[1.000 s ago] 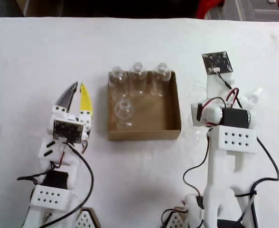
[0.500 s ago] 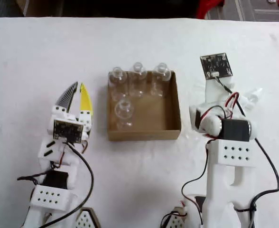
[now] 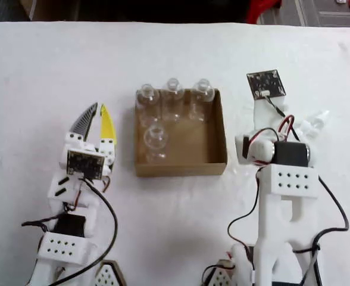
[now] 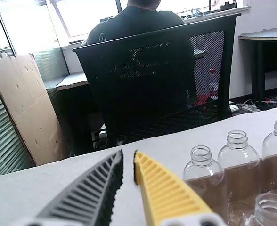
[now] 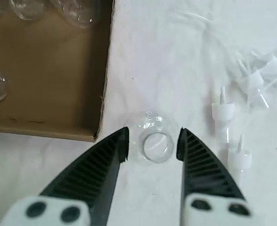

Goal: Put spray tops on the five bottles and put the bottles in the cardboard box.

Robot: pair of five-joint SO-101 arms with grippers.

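Observation:
In the right wrist view my right gripper is open, its black fingers on either side of a clear uncapped bottle standing on the table just outside the cardboard box. White spray tops lie loose beside it. The box holds three bottles along its far wall and one more nearer the front, all without tops. My left gripper rests on the table left of the box, black and yellow fingers nearly shut and holding nothing. In its own wrist view the left gripper points past the boxed bottles.
More spray tops lie scattered on the white table to the right of the right arm. Black cables hang around both arm bases at the front edge. Beyond the table's far edge stands a black office chair.
The right arm has shifted a little toward the box, its wrist board moving left and slightly nearer. The left arm has not moved.

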